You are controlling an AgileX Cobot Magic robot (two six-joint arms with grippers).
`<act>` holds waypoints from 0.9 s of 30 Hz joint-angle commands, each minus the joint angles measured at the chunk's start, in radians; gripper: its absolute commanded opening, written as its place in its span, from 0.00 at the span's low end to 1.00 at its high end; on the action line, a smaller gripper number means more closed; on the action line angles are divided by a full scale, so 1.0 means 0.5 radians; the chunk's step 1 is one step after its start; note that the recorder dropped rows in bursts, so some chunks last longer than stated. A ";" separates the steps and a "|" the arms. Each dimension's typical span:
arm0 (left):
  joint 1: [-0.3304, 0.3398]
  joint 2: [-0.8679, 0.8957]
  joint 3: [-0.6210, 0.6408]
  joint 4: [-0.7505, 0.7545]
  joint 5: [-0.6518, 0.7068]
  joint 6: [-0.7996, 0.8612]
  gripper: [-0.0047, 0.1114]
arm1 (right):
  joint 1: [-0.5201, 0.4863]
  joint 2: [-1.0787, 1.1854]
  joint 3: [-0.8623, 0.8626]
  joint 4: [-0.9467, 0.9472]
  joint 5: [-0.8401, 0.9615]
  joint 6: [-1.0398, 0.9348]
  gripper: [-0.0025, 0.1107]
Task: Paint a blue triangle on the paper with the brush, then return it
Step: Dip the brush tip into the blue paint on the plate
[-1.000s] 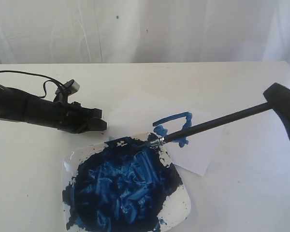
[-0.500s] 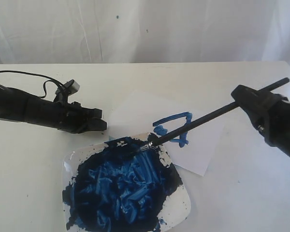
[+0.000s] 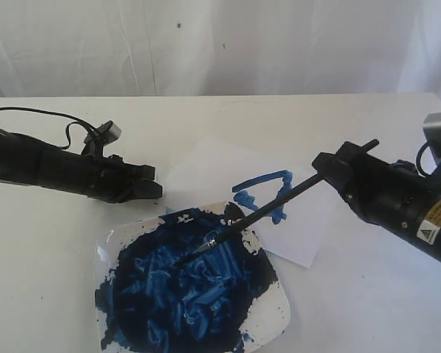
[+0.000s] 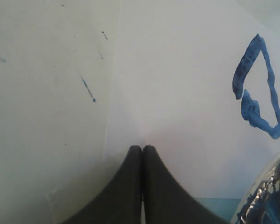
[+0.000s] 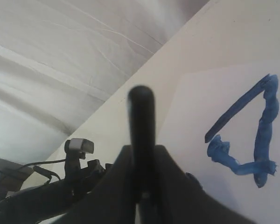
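The white paper [image 3: 206, 169] lies behind the paint plate and carries the blue triangle [image 3: 268, 193], a wobbly outline that also shows in the wrist views [image 4: 263, 93] [image 5: 252, 135]. My right gripper [image 3: 331, 168] is shut on the brush [image 3: 279, 200], whose black handle slants down to the left, crossing in front of the triangle. The brush tip sits in the dark-blue paint on the plate. In the right wrist view the handle [image 5: 141, 121] stands up between the jaws. My left gripper [image 3: 153, 190] is shut and empty, with its tip [image 4: 142, 148] at the paper's edge [image 4: 177, 93].
A square white plate [image 3: 268, 318] heaped with dark-blue paint [image 3: 184, 287] stands at the table's front. The left arm [image 3: 51, 168] lies low across the table's left side, its cable looping behind. A white curtain [image 3: 220, 44] hangs behind the table.
The right arm has moved left into view with the brush. The brush tip has slid from the plate's far rim down into the paint. The left arm is still.
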 commanded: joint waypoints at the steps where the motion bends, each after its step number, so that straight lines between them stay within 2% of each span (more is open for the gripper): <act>1: -0.013 0.079 0.036 0.037 -0.065 -0.053 0.04 | -0.001 0.083 -0.043 0.001 -0.044 0.029 0.02; 5: -0.013 0.079 0.036 0.037 -0.065 -0.053 0.04 | -0.001 0.187 -0.109 0.151 -0.122 0.067 0.02; 14: -0.013 0.079 0.036 0.037 -0.065 -0.053 0.04 | -0.001 0.384 -0.275 0.138 -0.144 0.163 0.02; 27: -0.013 0.079 0.036 0.037 -0.065 -0.053 0.04 | 0.003 0.580 -0.278 0.150 -0.160 0.210 0.02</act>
